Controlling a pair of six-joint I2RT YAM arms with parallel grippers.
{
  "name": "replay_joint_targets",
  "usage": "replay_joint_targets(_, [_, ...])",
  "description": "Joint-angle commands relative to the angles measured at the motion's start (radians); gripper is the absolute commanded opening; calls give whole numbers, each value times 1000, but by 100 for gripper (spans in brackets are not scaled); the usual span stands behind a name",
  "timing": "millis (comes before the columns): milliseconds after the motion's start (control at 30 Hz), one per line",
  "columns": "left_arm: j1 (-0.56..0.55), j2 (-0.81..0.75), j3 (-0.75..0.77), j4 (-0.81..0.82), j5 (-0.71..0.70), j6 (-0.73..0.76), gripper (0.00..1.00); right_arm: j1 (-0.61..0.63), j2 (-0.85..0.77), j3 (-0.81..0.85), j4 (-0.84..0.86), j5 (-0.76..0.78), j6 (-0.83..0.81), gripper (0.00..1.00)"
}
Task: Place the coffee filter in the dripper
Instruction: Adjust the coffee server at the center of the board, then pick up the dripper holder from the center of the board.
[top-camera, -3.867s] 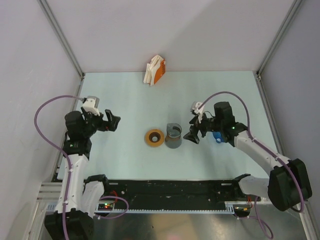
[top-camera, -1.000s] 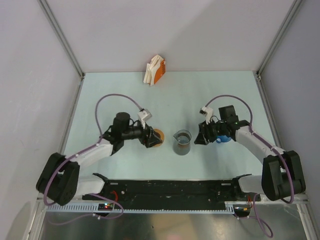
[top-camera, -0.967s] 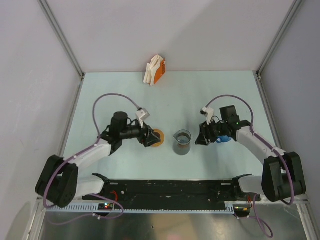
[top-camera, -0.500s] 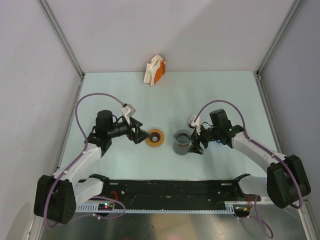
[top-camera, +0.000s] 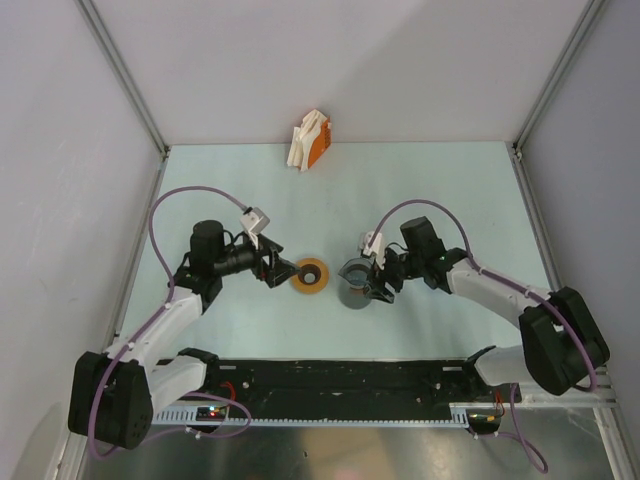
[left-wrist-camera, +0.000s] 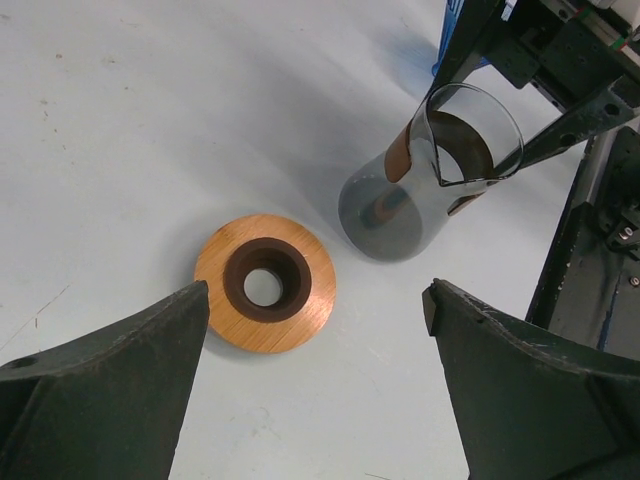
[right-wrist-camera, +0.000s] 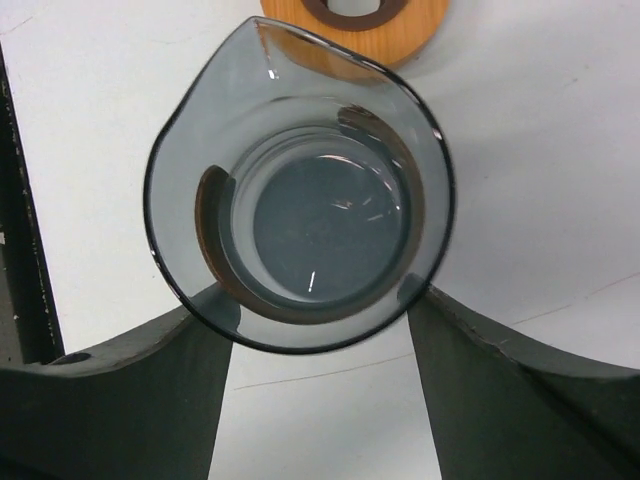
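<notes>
Pale table. Left gripper hung wide open and empty above the flat orange ring, which had a dark collar round its hole. Right gripper straddled the dark grey glass cup from above, one finger on each side at the rim; squeezing or only around it, couldn't tell. Cup stood upright just beside the ring. White-and-orange pack leaned at the table's far edge. Dripper: only a blue sliver past the right gripper's finger, behind the cup. Its shape was hidden.
</notes>
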Motion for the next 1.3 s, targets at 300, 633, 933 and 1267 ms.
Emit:
replay_joint_targets(300, [81, 212, 123, -120, -89, -68, 100, -317, -267, 88, -306, -84, 62, 90])
replay_joint_targets(633, [155, 615, 162, 21, 115, -310, 85, -386, -289, 94, -363, -96, 198, 97])
replay_joint_targets(933, [153, 800, 125, 225, 206, -531, 51, -432, -251, 109, -361, -180, 246, 97])
replay_joint_targets(1267, [118, 850, 95, 383, 274, -611, 35, -470, -239, 110, -377, -242, 258, 96])
